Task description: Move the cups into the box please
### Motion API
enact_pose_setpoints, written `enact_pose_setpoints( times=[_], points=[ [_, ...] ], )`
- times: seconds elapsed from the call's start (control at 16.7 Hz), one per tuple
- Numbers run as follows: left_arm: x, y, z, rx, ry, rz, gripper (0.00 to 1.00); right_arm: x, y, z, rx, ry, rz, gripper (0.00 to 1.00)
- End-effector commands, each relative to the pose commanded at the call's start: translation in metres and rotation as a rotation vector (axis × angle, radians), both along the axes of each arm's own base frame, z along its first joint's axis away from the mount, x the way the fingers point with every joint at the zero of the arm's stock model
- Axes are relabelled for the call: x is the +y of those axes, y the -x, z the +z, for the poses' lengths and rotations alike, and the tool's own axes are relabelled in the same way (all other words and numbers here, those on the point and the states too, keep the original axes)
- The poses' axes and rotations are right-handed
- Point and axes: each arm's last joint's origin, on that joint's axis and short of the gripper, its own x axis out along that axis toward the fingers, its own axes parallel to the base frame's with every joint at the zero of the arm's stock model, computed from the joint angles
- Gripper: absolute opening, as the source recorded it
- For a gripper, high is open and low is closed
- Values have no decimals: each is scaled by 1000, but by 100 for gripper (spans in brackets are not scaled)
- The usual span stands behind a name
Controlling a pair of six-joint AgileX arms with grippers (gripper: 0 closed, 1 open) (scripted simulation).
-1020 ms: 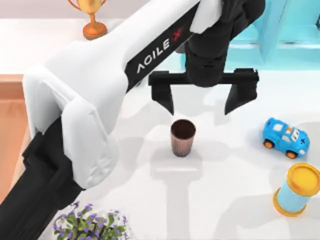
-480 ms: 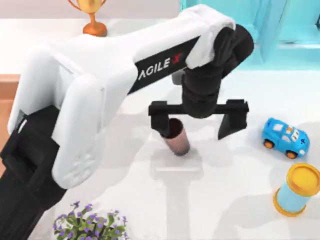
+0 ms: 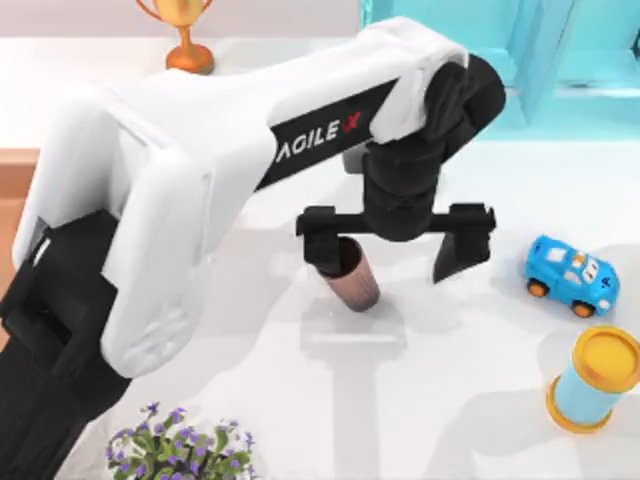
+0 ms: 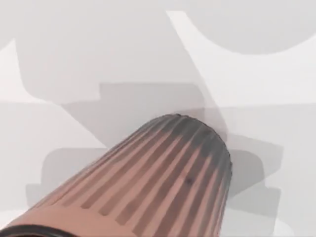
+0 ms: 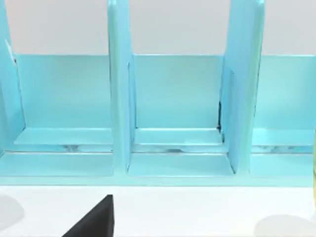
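A dark reddish-brown ribbed cup (image 3: 354, 283) stands near the table's middle, leaning with its rim toward the left. My left gripper (image 3: 391, 252) is open and low over it. Its left finger (image 3: 321, 247) overlaps the cup's rim, while the right finger (image 3: 458, 248) hangs well to the right of the cup. The left wrist view has the cup's ribbed side (image 4: 163, 177) very close and slanted. A corner of the box (image 3: 14, 172), with tan wall and orange floor, peeks out at the table's left edge behind my left arm. A dark part of my right gripper (image 5: 94, 222) faces a turquoise shelf.
A blue toy car (image 3: 572, 276) and a blue cylinder with yellow lid (image 3: 593, 380) sit at the right. The turquoise shelf unit (image 3: 560, 60) stands at the back right, a gold trophy (image 3: 186, 40) at the back left, and a flowering plant (image 3: 180, 450) at the front.
My left gripper came down toward the front around the cup. Its left finger reached the rim, and the cup went from upright to leaning.
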Motion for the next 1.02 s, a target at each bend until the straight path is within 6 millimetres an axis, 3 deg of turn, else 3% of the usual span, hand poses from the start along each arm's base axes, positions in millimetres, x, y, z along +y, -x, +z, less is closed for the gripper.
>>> enact_pose_setpoints(
  times=[0.66, 1.02],
  points=[
    [0, 0, 0, 0, 0, 0, 2, 0, 0, 0, 0, 0, 0, 100],
    [0, 0, 0, 0, 0, 0, 0, 0, 0, 0, 0, 0, 0, 100]
  ],
)
